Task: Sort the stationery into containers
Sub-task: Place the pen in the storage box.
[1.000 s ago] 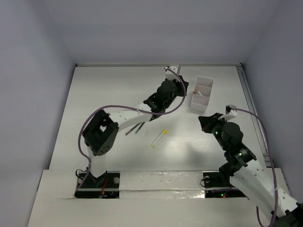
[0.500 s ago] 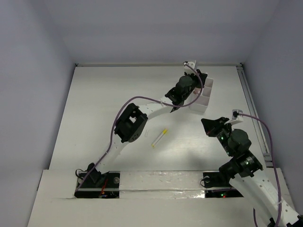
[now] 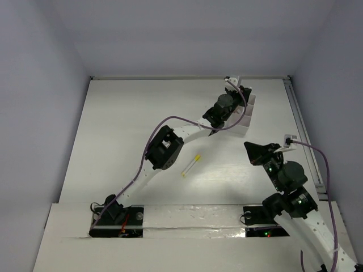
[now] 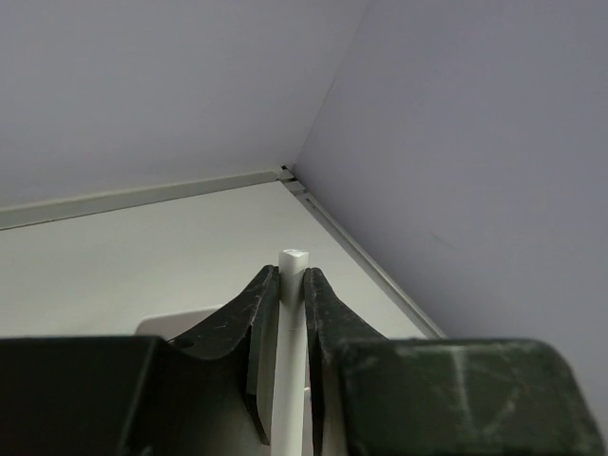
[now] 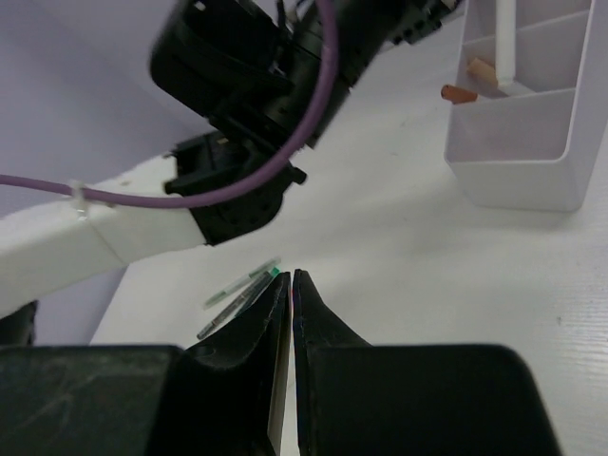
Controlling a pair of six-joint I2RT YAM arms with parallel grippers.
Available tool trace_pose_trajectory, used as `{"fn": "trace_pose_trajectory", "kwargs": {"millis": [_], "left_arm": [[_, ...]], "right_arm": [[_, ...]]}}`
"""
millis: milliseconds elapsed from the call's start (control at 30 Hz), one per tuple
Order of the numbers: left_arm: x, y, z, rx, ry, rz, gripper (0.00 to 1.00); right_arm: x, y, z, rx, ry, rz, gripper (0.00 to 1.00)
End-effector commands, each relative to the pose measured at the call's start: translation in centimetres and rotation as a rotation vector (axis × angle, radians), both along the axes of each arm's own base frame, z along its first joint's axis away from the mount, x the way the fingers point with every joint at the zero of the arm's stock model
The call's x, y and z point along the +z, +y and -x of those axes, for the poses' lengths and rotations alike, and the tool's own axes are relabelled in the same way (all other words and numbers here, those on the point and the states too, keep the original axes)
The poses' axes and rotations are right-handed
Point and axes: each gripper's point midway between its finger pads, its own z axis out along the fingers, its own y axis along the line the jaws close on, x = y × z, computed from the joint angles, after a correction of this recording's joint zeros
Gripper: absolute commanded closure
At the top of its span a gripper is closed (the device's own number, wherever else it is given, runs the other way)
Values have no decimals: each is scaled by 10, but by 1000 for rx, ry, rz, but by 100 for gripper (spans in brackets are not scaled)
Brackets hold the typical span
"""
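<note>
My left gripper (image 3: 238, 102) is over the white divided container (image 3: 248, 117) at the back right. In the left wrist view it (image 4: 293, 277) is shut on a thin white pen (image 4: 293, 313). The right wrist view shows that pen (image 5: 506, 43) standing in a compartment of the container (image 5: 518, 142), beside stubby orange pieces (image 5: 460, 93). A white marker with a yellow cap (image 3: 191, 165) lies mid-table. Two thin grey and green pens (image 5: 237, 291) lie beyond my right gripper (image 5: 291, 277), which is shut and empty, hovering in front of the container (image 3: 253, 151).
The left arm (image 3: 164, 150) stretches diagonally across the middle of the table and hides the thin pens in the top view. A rail (image 3: 300, 124) runs along the table's right edge. Walls close the back and sides.
My left arm has swung right from the table's middle to over the container, carrying the white pen. My right gripper has drawn back a little toward its base.
</note>
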Motion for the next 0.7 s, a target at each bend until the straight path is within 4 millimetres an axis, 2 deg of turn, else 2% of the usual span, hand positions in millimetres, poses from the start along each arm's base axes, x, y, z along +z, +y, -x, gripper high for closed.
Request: {"fn": "trace_pose_trajectory", "kwargs": {"millis": [0,100,167,267,400,467,500,533,567,600,633,667], "left_arm": [[44,1,0,21,-99,81,100],[37,4,-7,35,-94,77,100],[31,6,-12,33,-77,88,100],[25,8,-17,33,-62,99,100],[22,7,-17,23,-61,97,100],[20,6,-16,18,-61,92,100],[13,6,-15,16,-53,86,99],[14,8,-14,15,-53,88,89],[4,10,-13,19,-43,82,83],[3,12,-11,21,-41,86,76],[8,14,-10,22,-44,94,60],[9,14,-10,22,-45,96,54]], "right_arm": [[33,-4,9,2,-112,-65,90],[58,-12,22,-4,-182,-105,90],[88,-19,39,9,-271,-139,90],[111,-25,53,12,-348,-141,89],[107,-25,49,7,-333,-113,88],[94,-16,41,29,-290,-102,88],[89,-13,37,35,-273,-101,88],[86,-10,35,41,-260,-102,87],[83,-8,34,50,-250,-99,86],[81,-7,33,52,-241,-94,86],[79,-6,31,52,-232,-89,85],[78,-6,31,49,-232,-90,85]]}}
